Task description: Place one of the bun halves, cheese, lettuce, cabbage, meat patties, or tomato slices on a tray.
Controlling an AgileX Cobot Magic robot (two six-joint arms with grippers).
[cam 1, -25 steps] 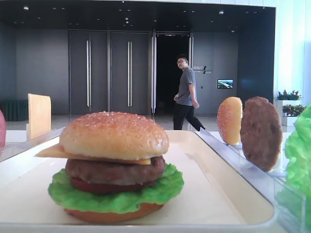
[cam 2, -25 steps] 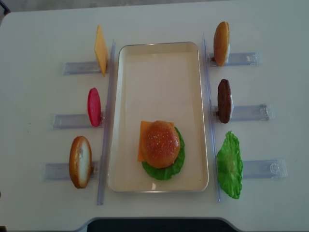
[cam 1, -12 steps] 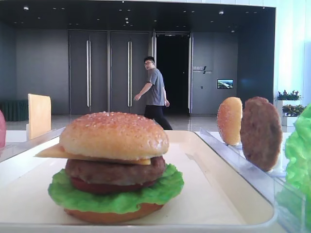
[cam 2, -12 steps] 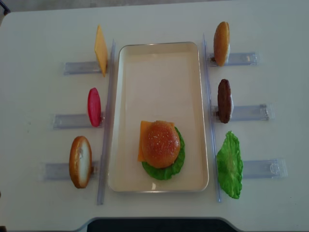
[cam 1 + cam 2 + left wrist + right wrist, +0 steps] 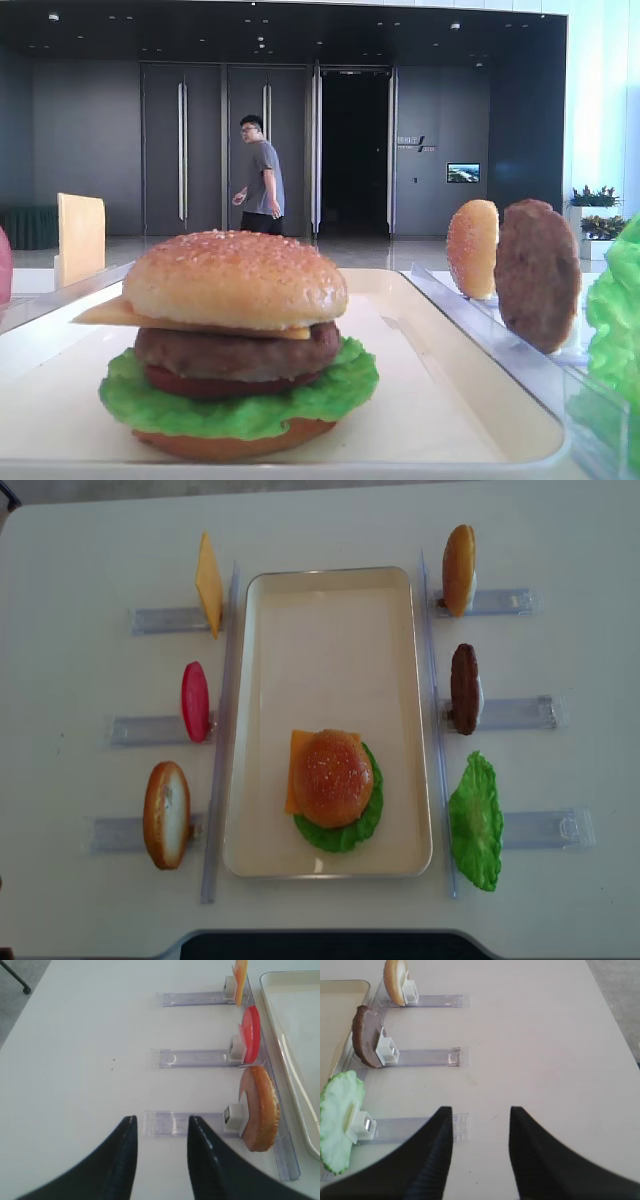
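Lettuce (image 5: 340, 1120) stands clipped in its clear rack (image 5: 415, 1127) just left of my right gripper (image 5: 480, 1152), whose jaws are apart and empty; my left gripper (image 5: 159, 1157) is likewise parted on nothing, near a racked bun (image 5: 260, 1107). Tray (image 5: 330, 610) holds a stacked burger (image 5: 335, 785) at its near end. Risk I see: gripping lettuce off-centre drags the rack.

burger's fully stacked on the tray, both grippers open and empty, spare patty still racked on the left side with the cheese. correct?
Not quite: the spare patty is racked on the right side, between a bun half and the lettuce, as the overhead view shows. The cheese is on the left. The rest holds.
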